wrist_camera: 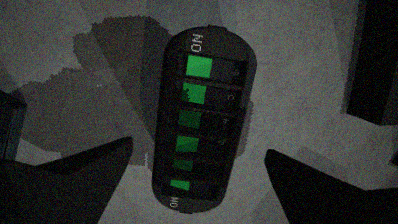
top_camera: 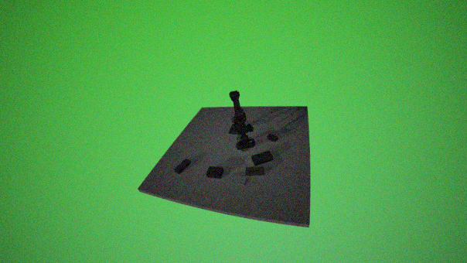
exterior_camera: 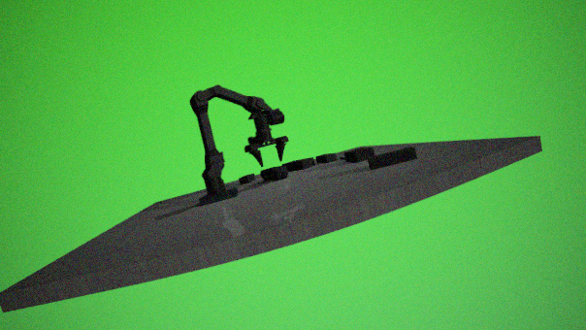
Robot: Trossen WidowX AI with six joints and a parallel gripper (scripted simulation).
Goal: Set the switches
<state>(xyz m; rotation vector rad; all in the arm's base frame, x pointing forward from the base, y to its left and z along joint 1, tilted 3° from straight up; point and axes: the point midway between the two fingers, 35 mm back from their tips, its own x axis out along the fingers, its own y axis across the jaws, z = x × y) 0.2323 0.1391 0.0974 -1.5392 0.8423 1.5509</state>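
Observation:
The dark controller unit (top_camera: 246, 145) (exterior_camera: 275, 173) (wrist_camera: 207, 117) sits on the bench, its switch side facing up. In the wrist view its switches form one column with green ends on the left and dark ends on the right. Counting from the top, the first, second, fourth and bottom greens look brighter; the third and fifth look dimmer. "ON" is printed at both ends. The numerals are mostly too dark to read. The underside label is hidden. My gripper (exterior_camera: 272, 162) (wrist_camera: 200, 150) is open and empty above the unit, one finger toward each long side.
Other dark blocks lie on the bench (top_camera: 270, 201) (exterior_camera: 252, 243): a small one (top_camera: 272, 137) (exterior_camera: 246, 179), a larger one (top_camera: 262, 158) (exterior_camera: 299, 164), a flat one (top_camera: 255, 171), another block (top_camera: 215, 172) and a long one (top_camera: 182, 165) (exterior_camera: 393, 158). Lighting is dim.

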